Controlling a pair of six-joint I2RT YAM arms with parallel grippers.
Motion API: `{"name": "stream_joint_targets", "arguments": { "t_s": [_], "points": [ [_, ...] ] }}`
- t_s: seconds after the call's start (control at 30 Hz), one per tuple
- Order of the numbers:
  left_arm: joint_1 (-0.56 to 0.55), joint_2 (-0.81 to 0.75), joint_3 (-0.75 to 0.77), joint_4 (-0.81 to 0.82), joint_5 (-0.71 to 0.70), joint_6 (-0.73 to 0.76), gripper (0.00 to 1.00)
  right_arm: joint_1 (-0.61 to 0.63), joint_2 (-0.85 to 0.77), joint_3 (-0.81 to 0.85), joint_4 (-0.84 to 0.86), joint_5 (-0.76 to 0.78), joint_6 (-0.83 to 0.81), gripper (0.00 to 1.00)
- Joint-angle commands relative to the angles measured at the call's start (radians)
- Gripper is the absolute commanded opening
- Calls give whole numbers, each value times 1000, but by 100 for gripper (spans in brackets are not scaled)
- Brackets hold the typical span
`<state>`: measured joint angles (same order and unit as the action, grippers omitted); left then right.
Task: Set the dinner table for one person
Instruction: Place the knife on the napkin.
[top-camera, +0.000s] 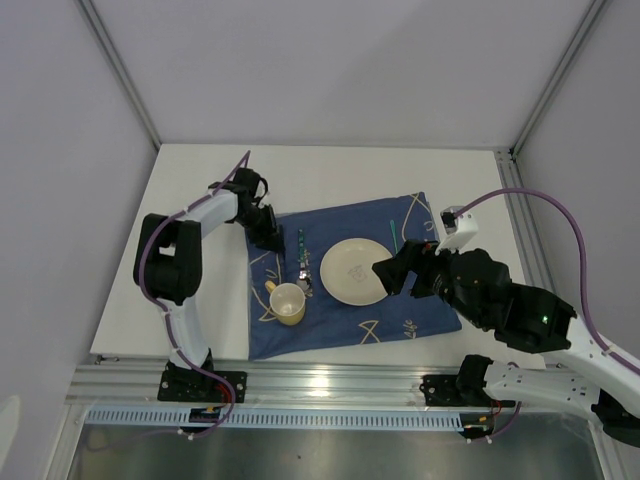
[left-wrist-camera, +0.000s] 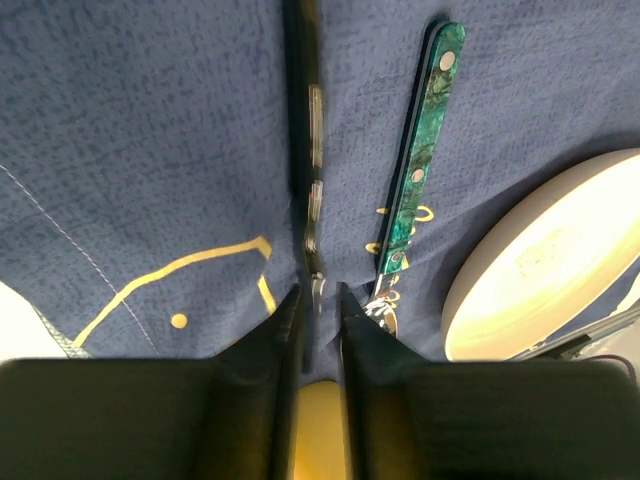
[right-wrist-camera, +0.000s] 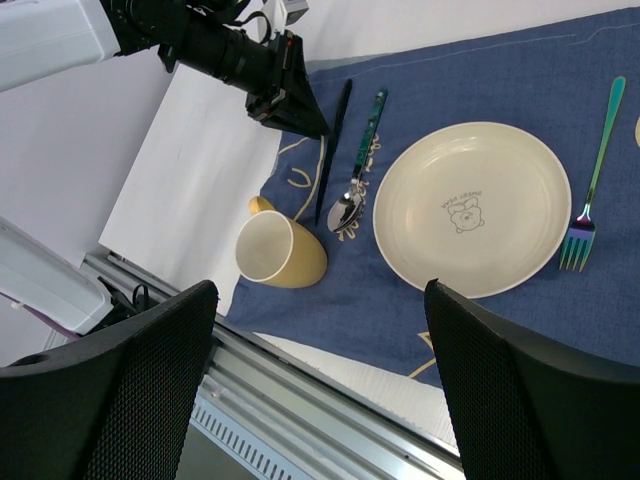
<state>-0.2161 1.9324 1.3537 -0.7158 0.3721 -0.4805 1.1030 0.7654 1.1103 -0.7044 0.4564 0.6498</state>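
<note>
The white dinner table (top-camera: 200, 200) bears a dark blue cloth (top-camera: 400, 320). On the cloth lie a cream plate (top-camera: 352, 271), a green-handled spoon (top-camera: 301, 255), an iridescent fork (top-camera: 394, 232) and a yellow mug (top-camera: 288, 303). A dark knife (right-wrist-camera: 337, 140) lies left of the spoon (right-wrist-camera: 368, 140). My left gripper (left-wrist-camera: 320, 298) is low over the cloth, its jaws a narrow gap apart astride the knife (left-wrist-camera: 297, 120). My right gripper (right-wrist-camera: 320, 290) is wide open and empty, high above the cloth's middle by the plate (right-wrist-camera: 472, 205).
A silver frame rail (top-camera: 330, 385) runs along the near table edge. White enclosure walls and slanted frame posts (top-camera: 120, 70) bound the back. Bare tabletop (right-wrist-camera: 200, 150) lies left of the cloth. The mug (right-wrist-camera: 275, 250) stands just near of the knife's tip.
</note>
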Motion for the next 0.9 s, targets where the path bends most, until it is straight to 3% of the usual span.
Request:
{"name": "stream_joint_targets", "arguments": {
  "t_s": [0.0, 0.1, 0.2, 0.57, 0.87],
  "points": [
    [-9, 5, -2, 0, 11, -12, 28, 8, -6, 8, 37, 25, -15, 89],
    [-12, -18, -22, 10, 2, -7, 50, 9, -6, 8, 39, 25, -19, 89],
    [-12, -64, -48, 30, -64, -24, 57, 11, -3, 8, 42, 27, -29, 89],
    [17, -144, -10, 58, -166, -23, 58, 12, -12, 20, 11, 27, -33, 89],
    [17, -46, 82, -97, -412, -15, 56, 17, -48, 23, -18, 47, -9, 89]
  ]
}}
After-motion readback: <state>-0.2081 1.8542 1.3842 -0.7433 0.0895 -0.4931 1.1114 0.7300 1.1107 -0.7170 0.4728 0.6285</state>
